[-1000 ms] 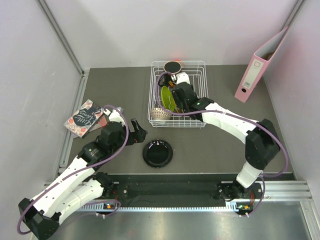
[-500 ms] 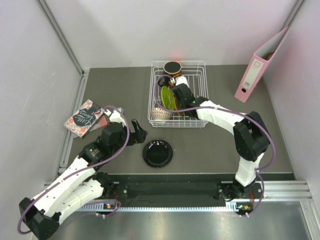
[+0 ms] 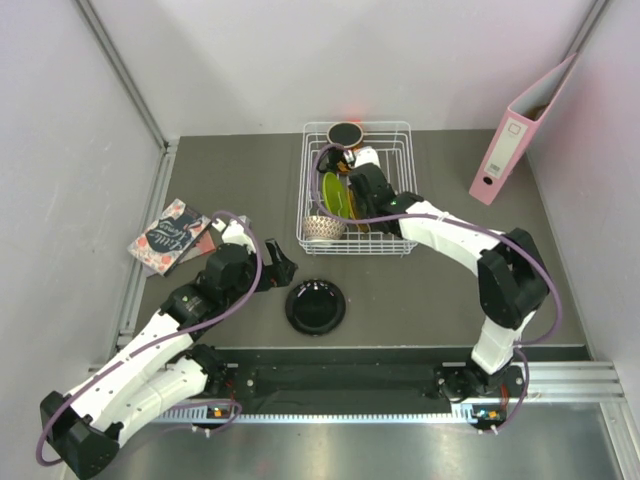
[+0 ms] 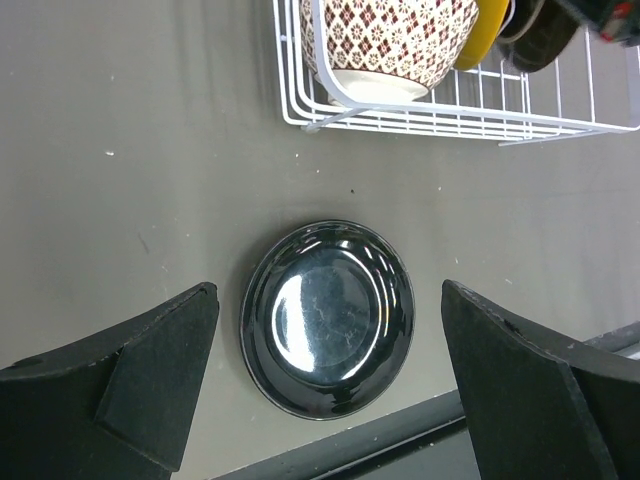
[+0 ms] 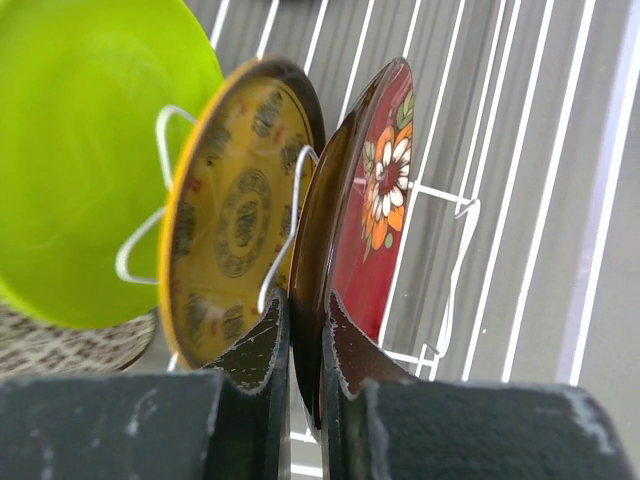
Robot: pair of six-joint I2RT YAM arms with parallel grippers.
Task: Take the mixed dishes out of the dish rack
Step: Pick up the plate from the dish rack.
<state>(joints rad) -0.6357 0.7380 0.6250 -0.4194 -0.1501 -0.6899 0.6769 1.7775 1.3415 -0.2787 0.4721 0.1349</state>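
Observation:
The white wire dish rack [image 3: 404, 196] stands at the back centre of the table. In it are a lime green plate [image 5: 90, 150], a yellow patterned plate [image 5: 235, 215] and a red floral plate [image 5: 375, 190], all upright between dividers. A beige lattice bowl [image 3: 322, 229] fills its near left corner and a dark mug [image 3: 347, 134] its far edge. My right gripper [image 5: 308, 310] is shut on the red floral plate's rim. A glossy black plate [image 4: 328, 316] lies flat on the table in front of the rack. My left gripper [image 4: 328, 295] hangs open above it, holding nothing.
A pink ring binder [image 3: 520, 130] leans against the right wall. Books [image 3: 170, 237] lie at the left edge of the table. The rack's near wire wall [image 4: 450, 118] lies just beyond the black plate.
My right gripper's fingers have shut onto the rim of the red floral plate inside the rack. The left arm has stayed still.

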